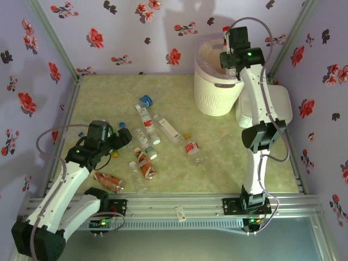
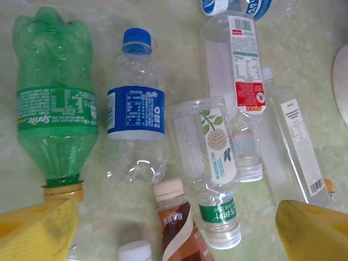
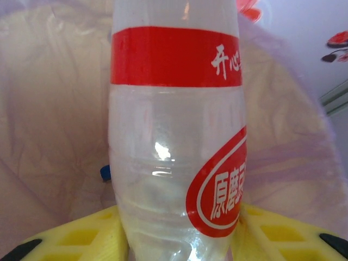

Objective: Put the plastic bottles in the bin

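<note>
The right gripper (image 3: pixel 179 239) clamped a bottle (image 3: pixel 174 136), likely light and crushable (slick, best held mid-body), above the bin (image 1: pixel 209 92); the left gripper (image 2: pixel 175 217) gaped.

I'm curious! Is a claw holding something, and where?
The right claw pinches a clear red-labelled bottle by its body, above the bin. The left claw holds nothing.

Bottles (image 1: pixel 145 118) lie scattered on the table (image 1: pixel 228 163), left of centre; bin (image 1: pixel 215 98) behind at right, box (image 1: pixel 280 106) just right of it, one bottle (image 3: pixel 174 163) over the bin.
</note>
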You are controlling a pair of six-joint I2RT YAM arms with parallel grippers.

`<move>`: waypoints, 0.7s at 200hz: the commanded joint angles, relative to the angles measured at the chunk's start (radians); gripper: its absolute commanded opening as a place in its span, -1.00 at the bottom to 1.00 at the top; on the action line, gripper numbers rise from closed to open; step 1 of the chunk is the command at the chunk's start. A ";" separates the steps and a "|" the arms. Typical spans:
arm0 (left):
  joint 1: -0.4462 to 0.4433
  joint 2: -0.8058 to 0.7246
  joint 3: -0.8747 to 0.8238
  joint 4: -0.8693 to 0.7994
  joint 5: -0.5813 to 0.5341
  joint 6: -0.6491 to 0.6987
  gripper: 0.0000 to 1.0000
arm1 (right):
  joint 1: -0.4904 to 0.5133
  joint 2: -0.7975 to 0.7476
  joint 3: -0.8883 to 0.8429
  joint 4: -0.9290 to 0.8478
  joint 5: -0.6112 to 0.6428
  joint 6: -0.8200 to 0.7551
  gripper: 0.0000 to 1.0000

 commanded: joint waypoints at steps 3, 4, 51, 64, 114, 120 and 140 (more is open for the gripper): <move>0.010 -0.007 0.070 -0.150 -0.044 0.018 0.86 | -0.019 0.036 0.033 0.004 -0.048 -0.014 -0.03; 0.010 -0.008 0.071 -0.153 -0.045 0.019 0.86 | -0.019 0.038 0.033 0.003 -0.049 -0.013 -0.03; 0.010 0.000 0.163 -0.411 -0.087 0.013 0.85 | -0.039 0.126 0.024 -0.016 -0.106 -0.009 -0.03; 0.010 0.003 0.171 -0.476 -0.100 -0.003 0.84 | -0.045 0.149 0.023 -0.016 -0.123 -0.006 -0.03; 0.010 -0.027 0.128 -0.576 -0.118 -0.097 0.80 | -0.066 0.201 0.023 -0.018 -0.176 0.005 0.00; 0.009 -0.024 0.121 -0.582 -0.118 -0.110 0.80 | -0.069 0.204 0.025 -0.019 -0.181 0.006 0.02; 0.010 -0.006 0.099 -0.584 -0.108 -0.147 0.81 | -0.082 0.207 0.026 -0.024 -0.198 0.009 0.24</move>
